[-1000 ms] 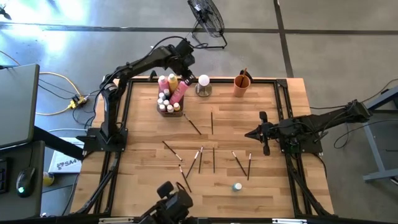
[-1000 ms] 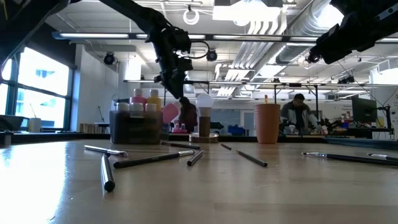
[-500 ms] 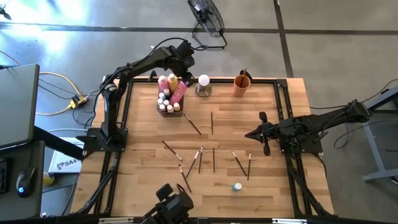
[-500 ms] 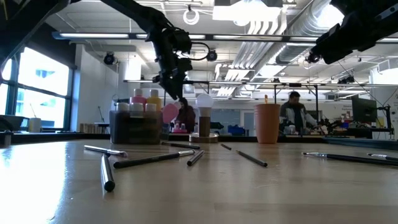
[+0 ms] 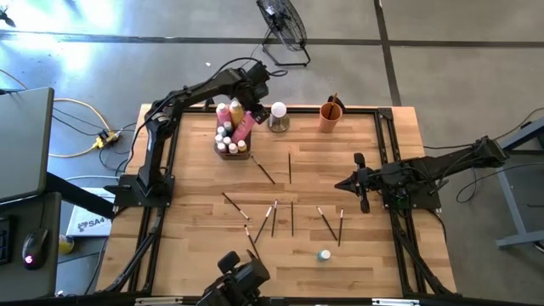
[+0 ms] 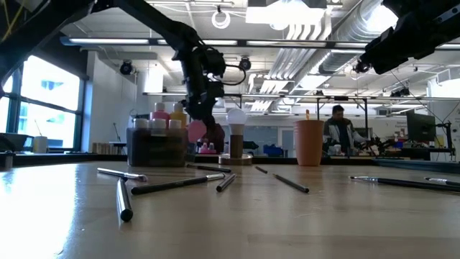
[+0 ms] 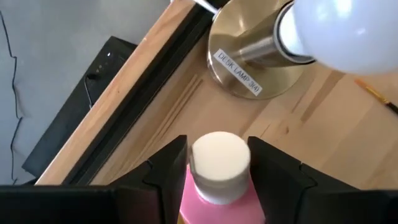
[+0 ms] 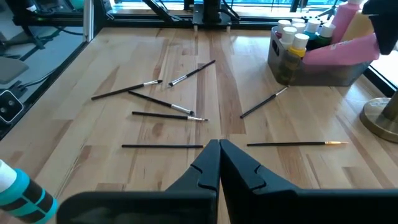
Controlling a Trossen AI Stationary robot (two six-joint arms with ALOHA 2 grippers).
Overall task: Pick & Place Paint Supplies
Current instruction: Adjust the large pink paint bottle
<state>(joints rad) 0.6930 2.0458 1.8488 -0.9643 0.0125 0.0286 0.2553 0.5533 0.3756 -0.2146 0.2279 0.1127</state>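
A grey tray (image 5: 228,146) at the far left of the table holds pink and yellow bottles and tiny white-capped ones. One pink bottle (image 5: 245,126) leans out over the tray's right rim, with its base in the tray. My left gripper (image 7: 217,155) is open and points steeply down over it, one finger on each side of its white cap (image 7: 219,163). Several thin dark paintbrushes (image 5: 274,217) lie loose on the wood. A tiny bottle (image 5: 325,254) lies near the front edge. My right gripper (image 5: 340,183) waits shut at the right, above the table. My left gripper comes from above, slanting, with a finger (image 7: 171,163) on either side of the leaning pink bottle's white cap (image 7: 205,177). Whether either finger touches the cap, I cannot tell. The bottle stays tilted with its base in the tray.
A white ball lamp on a brass base (image 5: 278,114) stands just right of the tray, close to my left gripper. An orange cup (image 5: 331,116) stands farther right along the far edge. Black rails (image 5: 387,153) frame the table. A person (image 6: 338,129) shows in the room behind.
My left gripper has sunk toward the leaning pink bottle's cap. The bottle has kept its tilt in the tray.
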